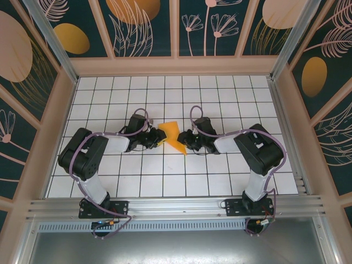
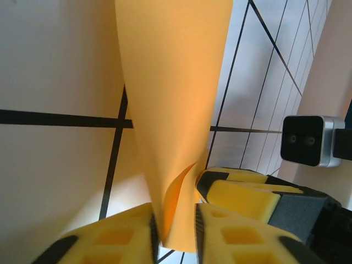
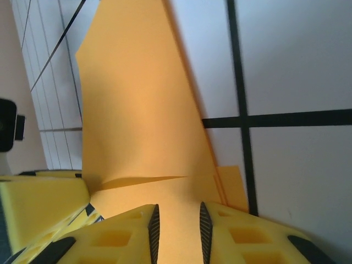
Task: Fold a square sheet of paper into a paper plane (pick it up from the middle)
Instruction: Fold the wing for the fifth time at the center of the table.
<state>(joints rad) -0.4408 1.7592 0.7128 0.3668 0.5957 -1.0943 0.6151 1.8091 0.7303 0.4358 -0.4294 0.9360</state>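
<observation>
Paper (image 1: pixel 171 137): thin, matte, bright orange, creased into a tapering pointed shape. From the top camera you see it at the middle of the table (image 1: pixel 165 181), a smooth white surface ruled into squares by thin black lines. It sits right between the left gripper (image 1: pixel 156 137) and the right gripper (image 1: pixel 186 141), whose tips face each other across it.

On the left wrist view the sheet rises as a tall curved strip out of the gap between the chunky yellow fingers (image 2: pixel 110 242). They have foam-like blocks and dark ribbed pads. Both pads sit around a loose doubled layer of paper, but you cannot call that hand clamped on it yet. A yellow finger (image 2: pixel 247 195) of the other arm sits just beside it, with a small grey camera (image 2: pixel 308 140) behind.

On the right wrist view the paper lies broad and face-on, with one long straight fold edge and a small flap poking out at the lower right. It spans the narrow gap between the ribbed pads (image 3: pixel 153 231). You cannot tell whether those pads press on it.

The lower end of the paper is cut off by the frame edge, but its overall outline is clear to read from above.
</observation>
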